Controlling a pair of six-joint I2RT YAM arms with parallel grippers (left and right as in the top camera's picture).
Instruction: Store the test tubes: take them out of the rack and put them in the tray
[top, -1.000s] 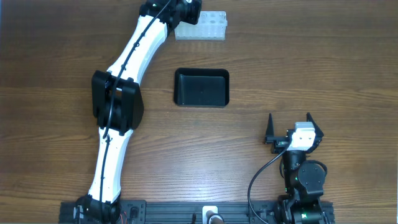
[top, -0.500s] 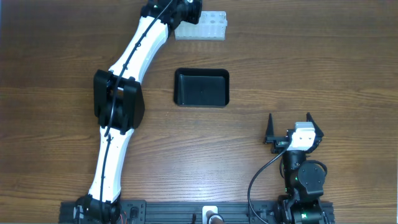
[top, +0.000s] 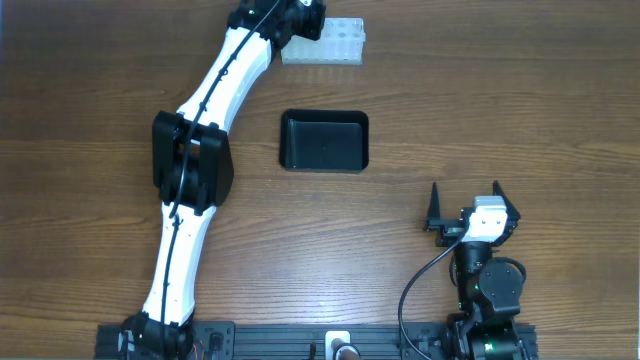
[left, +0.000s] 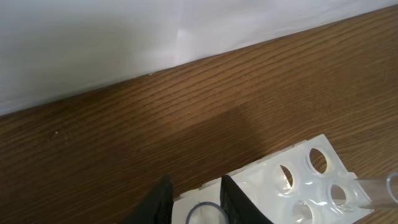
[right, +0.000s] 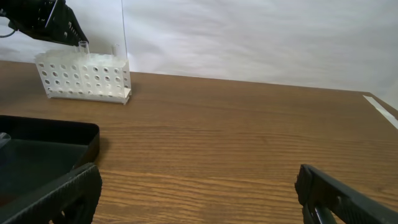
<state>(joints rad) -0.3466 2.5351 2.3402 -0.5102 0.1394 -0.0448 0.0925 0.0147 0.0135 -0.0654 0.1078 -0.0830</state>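
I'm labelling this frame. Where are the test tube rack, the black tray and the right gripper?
test tube rack (top: 340, 42), top view, its white holed top face.
black tray (top: 325, 148), top view, its bare floor.
right gripper (top: 467, 192), top view, midway between its open fingertips.

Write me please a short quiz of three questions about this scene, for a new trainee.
1. Fill in: the right end effector is ___ (open or shut).
2. Which arm has reached the white rack? A) left B) right C) both
3. True or false: the black tray touches the rack.

Key: 1. open. 2. A, the left end effector is at the rack. 3. false, bare table lies between them.
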